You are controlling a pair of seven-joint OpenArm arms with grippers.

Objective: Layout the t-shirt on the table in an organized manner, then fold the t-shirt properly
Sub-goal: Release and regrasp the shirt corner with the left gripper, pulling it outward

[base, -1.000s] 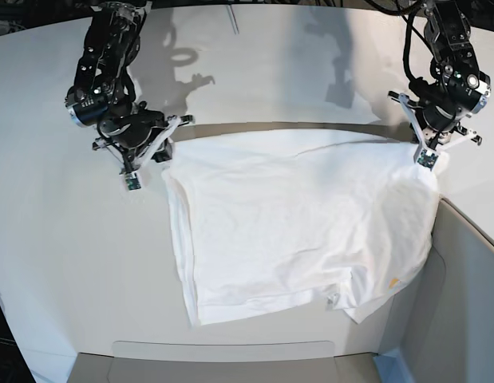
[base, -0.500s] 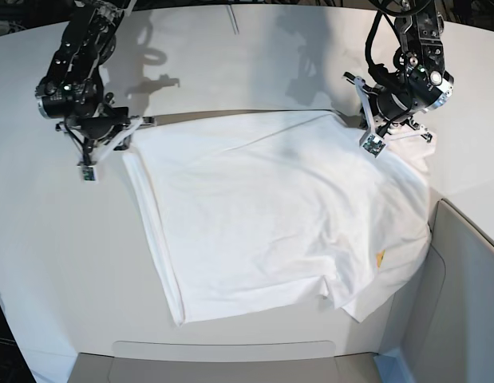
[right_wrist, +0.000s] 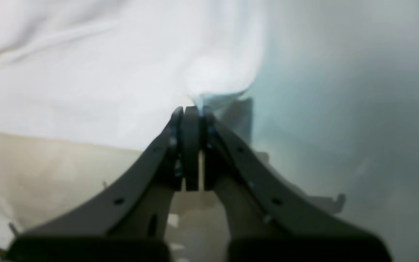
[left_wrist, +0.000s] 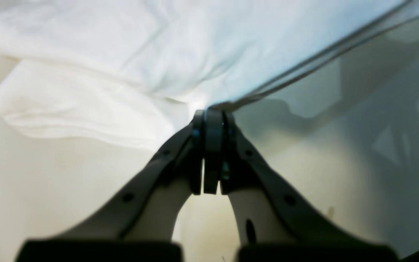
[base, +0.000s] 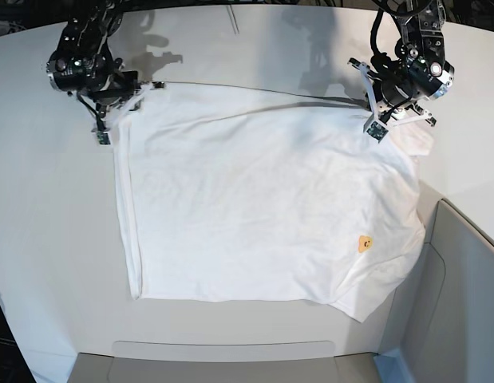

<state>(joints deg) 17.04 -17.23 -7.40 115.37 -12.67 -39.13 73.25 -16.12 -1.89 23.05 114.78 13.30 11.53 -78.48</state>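
T-shirt (base: 262, 207) spread on desk (base: 47, 223), orange mark (base: 363, 243) up. Left end effector (left_wrist: 213, 112) and right end effector (right_wrist: 192, 109) each clenched on far hem. Lettering side hidden; wrist views blurred.

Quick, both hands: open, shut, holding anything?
Left hand: shut on the t-shirt edge.
Right hand: shut on the t-shirt edge.

Grey panels by a bright white surface

A grey bin-like panel (base: 470, 287) stands right of a flatter grey panel (base: 223, 363); hard light casts sharp shadows.
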